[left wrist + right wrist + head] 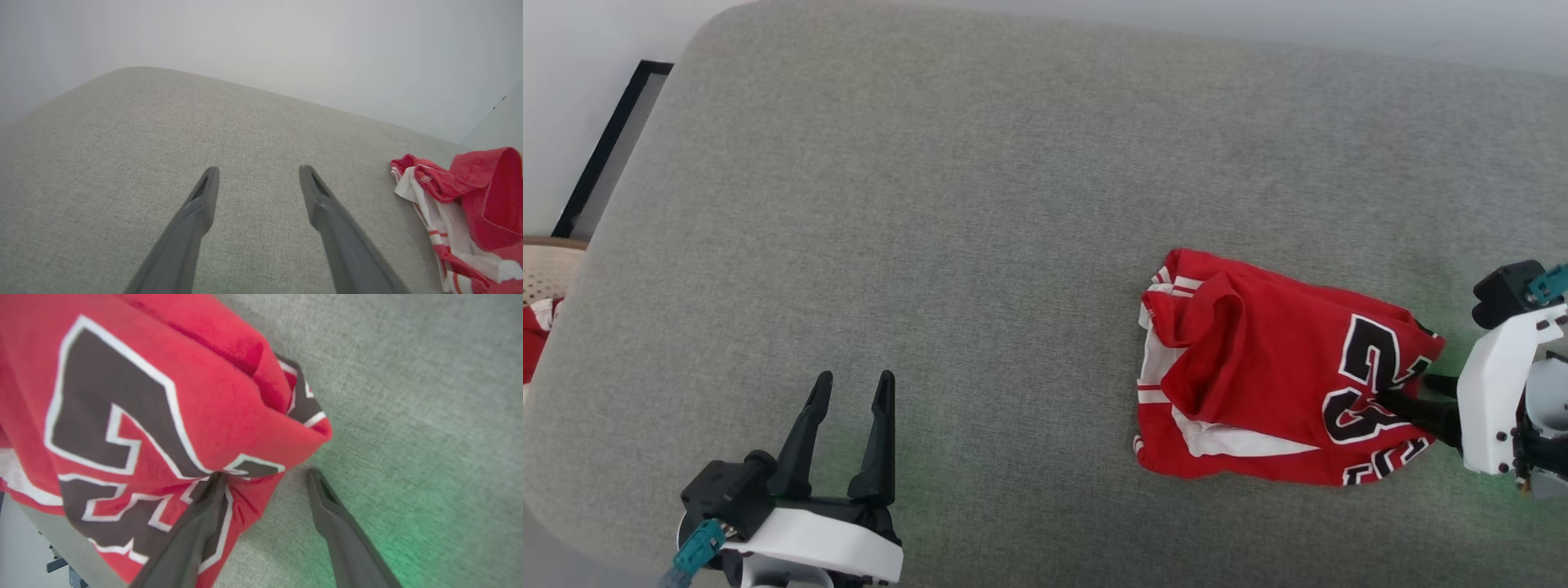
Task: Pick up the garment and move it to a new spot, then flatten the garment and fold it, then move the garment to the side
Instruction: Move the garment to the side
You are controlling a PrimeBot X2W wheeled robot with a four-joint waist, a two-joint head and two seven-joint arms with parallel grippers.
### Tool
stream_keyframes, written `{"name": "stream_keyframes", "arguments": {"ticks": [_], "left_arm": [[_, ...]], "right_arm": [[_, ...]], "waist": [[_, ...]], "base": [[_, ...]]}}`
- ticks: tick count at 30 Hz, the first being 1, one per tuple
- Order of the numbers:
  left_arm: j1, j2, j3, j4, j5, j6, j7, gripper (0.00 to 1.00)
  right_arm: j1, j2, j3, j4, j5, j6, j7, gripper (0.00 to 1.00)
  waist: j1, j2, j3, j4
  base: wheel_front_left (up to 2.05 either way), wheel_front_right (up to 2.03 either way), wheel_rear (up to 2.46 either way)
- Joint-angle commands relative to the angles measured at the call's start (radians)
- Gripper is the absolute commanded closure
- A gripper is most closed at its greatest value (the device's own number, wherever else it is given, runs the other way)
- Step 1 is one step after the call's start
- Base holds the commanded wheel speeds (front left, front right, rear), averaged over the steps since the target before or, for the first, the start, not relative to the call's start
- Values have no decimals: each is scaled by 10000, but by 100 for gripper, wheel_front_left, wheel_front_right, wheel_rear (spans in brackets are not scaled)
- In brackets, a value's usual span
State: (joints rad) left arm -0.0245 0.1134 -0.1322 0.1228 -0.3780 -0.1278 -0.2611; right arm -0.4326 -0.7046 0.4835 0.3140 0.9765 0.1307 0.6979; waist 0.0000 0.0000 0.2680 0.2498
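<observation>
Right claw [1403, 390], spread wide, touches the number end of the garment [1258, 367], lying lengthwise left-to-right.

A: What is shown as the ground of the head view?

B: A grey upholstered surface [980, 204] is shown, rounded at its 10 o'clock corner. A pale wall [572, 98] is seen beyond it.

A: What is marked toward 9 o'clock?

B: A dark-framed panel [609, 151] is seen at 10 o'clock. Below it a woven basket [543, 273] is cut by the edge, with a red-and-white cloth [533, 335] inside it. A green tint [408, 539] is noted at 5 o'clock in the right wrist view.
</observation>
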Motion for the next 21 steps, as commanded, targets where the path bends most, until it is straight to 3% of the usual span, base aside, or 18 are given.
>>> {"name": "stream_keyframes", "arguments": {"ticks": [1, 2, 4, 5, 11, 21], "left_arm": [[-163, -10, 6, 10, -94, -30, -50, 0], [-160, -14, 0, 35, -105, -30, -50, 0], [-166, -5, -47, 69, -114, -30, -50, 0], [-184, 6, -39, 78, -131, -30, -50, 0], [-400, 142, -31, 49, -205, -30, -50, 0], [-1382, 542, -186, -47, -190, -30, -50, 0]], "right_arm": [[395, 441, 468, 267, 24, 0, 263, 0], [421, 560, 510, 339, 111, 0, 404, 0], [419, 660, 674, 321, 107, 1, 643, 90], [422, 669, 674, 271, 138, 3, 641, 100], [123, 261, 137, -278, 248, 0, 391, 100], [-756, -783, -862, -616, -325, -5, 74, 100]], "waist": [[0, 0, 62, 68], [0, 0, 75, 98], [0, 0, 83, 141], [0, 0, 86, 146], [0, 0, 108, -90], [0, 0, 410, -1092]], "base": [[0, 0, 0], [0, 0, 0], [0, 0, 0], [0, 0, 0], [0, 0, 0], [0, 0, 0]]}}
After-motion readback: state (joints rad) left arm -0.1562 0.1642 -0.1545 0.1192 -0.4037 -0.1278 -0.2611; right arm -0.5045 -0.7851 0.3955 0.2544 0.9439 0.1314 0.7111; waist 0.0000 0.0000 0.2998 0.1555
